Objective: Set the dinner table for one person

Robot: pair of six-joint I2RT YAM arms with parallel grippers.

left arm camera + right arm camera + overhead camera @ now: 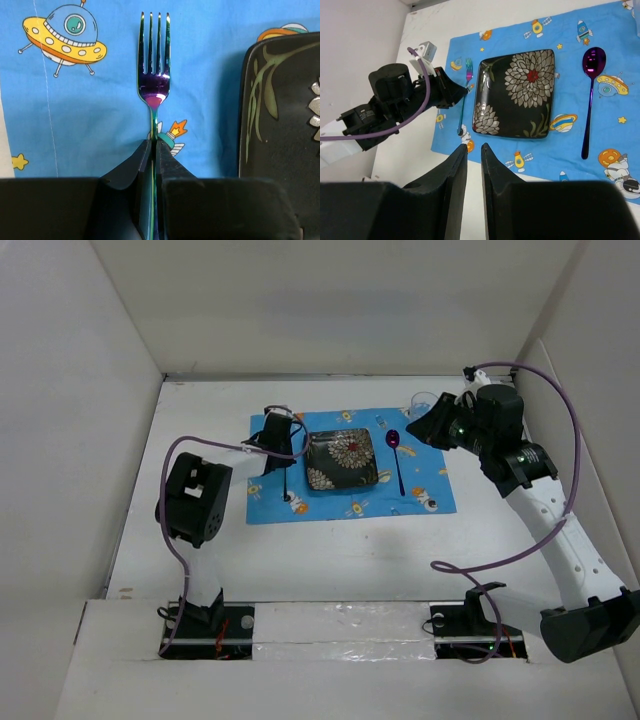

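Observation:
The dinner table [330, 550] is a white surface with a blue cartoon-print cloth [430, 490] in its middle. A black square plate [341, 461] with white flowers lies on the cloth. A purple spoon [397, 455] lies to its right. Left of the plate, my left gripper [154, 142] is shut on the handle of an iridescent fork [154, 75], whose tines point away over the cloth [100, 110]. I cannot tell whether the fork touches the cloth. My right gripper [474, 146] hangs high over the cloth's edge. Its jaws are slightly apart and hold nothing.
White walls [80, 390] bound the table on the left, back and right. The right arm [540, 510] reaches in from the right side, with a purple cable [570, 430] looping over it. The left arm's elbow [195, 500] stands left of the cloth.

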